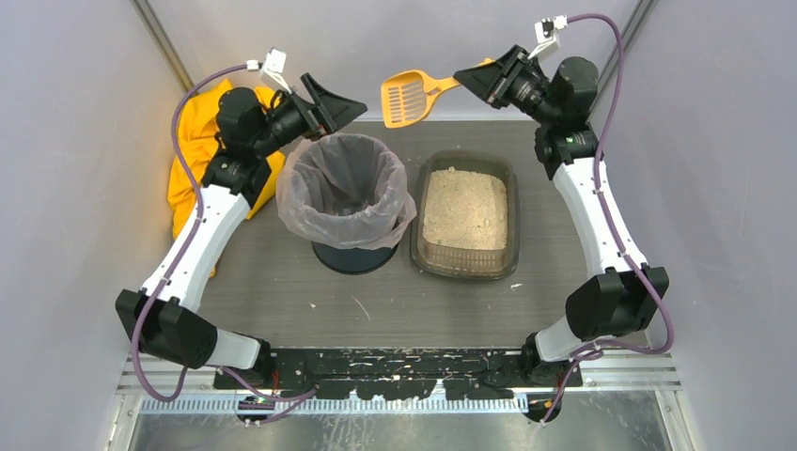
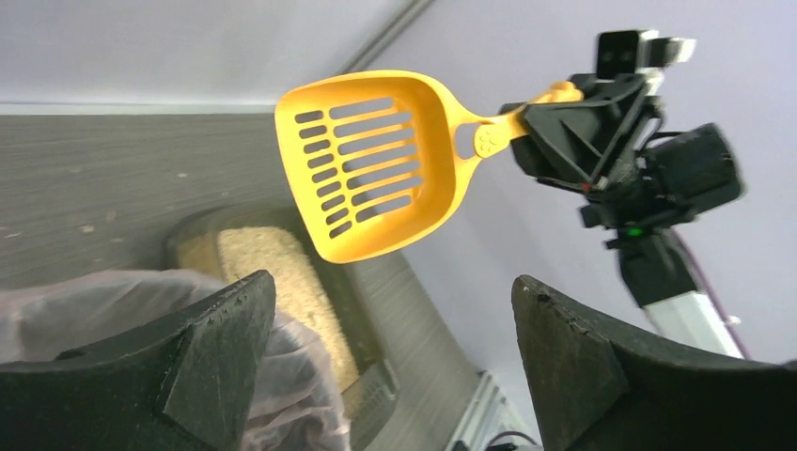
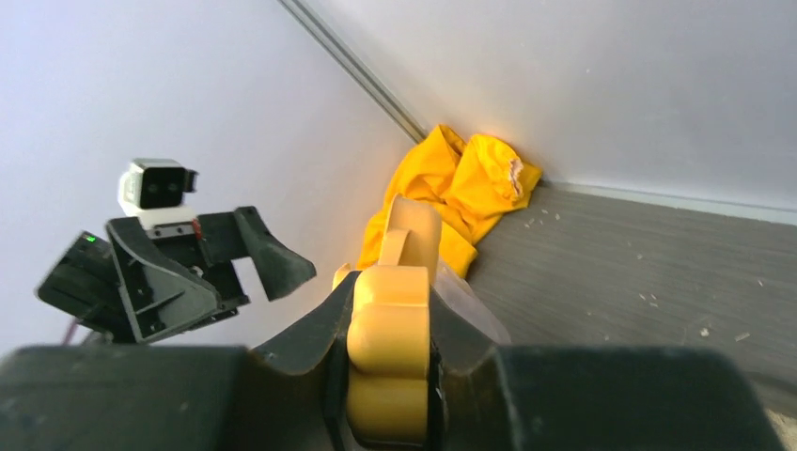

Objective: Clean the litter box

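Note:
The litter box (image 1: 466, 216), a dark translucent tray of beige litter, sits right of centre on the table; it also shows in the left wrist view (image 2: 273, 282). My right gripper (image 1: 484, 80) is shut on the handle of the orange slotted scoop (image 1: 406, 97), held high in the air at the back, above the table between bin and box. The scoop's handle end (image 3: 389, 357) fills the right wrist view between the jaws. In the left wrist view the scoop (image 2: 371, 164) looks empty. My left gripper (image 1: 340, 105) is open and empty, raised over the bin's far rim.
A round black bin with a clear bag liner (image 1: 346, 193) stands left of the litter box. A yellow cloth (image 1: 193, 150) lies crumpled in the back left corner, also in the right wrist view (image 3: 451, 188). Litter crumbs dot the grey mat (image 1: 376, 310).

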